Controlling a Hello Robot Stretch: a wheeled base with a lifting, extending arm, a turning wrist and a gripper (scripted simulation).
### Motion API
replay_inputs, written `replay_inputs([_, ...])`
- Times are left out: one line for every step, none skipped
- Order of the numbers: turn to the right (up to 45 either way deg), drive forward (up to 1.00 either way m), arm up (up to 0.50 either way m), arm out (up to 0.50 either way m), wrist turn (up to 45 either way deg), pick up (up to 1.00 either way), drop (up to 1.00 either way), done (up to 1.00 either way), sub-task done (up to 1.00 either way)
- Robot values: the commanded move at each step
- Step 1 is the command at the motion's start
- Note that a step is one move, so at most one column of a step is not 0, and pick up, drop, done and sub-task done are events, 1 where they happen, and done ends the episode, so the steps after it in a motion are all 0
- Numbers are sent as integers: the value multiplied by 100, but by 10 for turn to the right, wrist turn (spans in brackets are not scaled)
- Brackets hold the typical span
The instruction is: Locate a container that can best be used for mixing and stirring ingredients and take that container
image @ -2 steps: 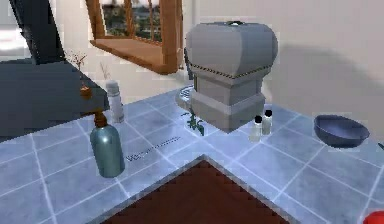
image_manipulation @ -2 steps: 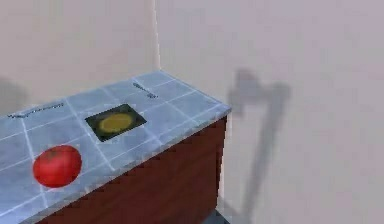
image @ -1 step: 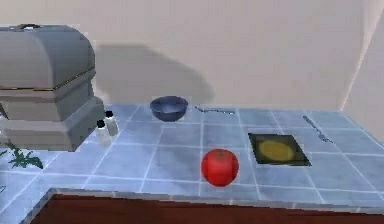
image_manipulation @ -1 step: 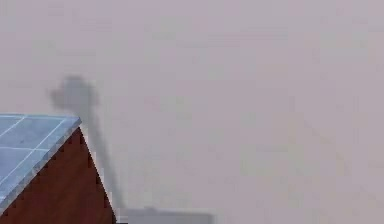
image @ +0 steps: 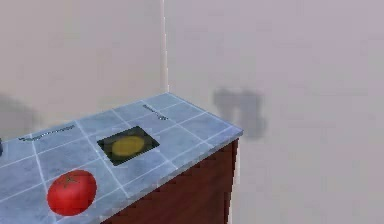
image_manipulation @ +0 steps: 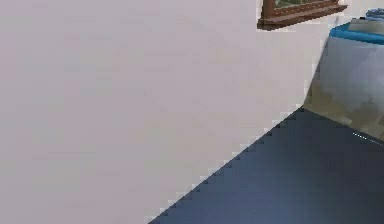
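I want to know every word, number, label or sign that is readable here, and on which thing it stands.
No text can be read.
On the tiled counter: two short dark marks near its far edge, too blurred to read.
On the tomato and the framed picture: no writing to make out.

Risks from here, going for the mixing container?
1. Wrong pick: the counter holds a tomato and a flat dark square with a yellow centre; neither looks suited to mixing.
2. The tomato sits near the counter's edge; a careless reach might roll it off.
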Motion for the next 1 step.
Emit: replay_inputs([30, 0, 0, 0, 0, 0, 0, 0, 0])
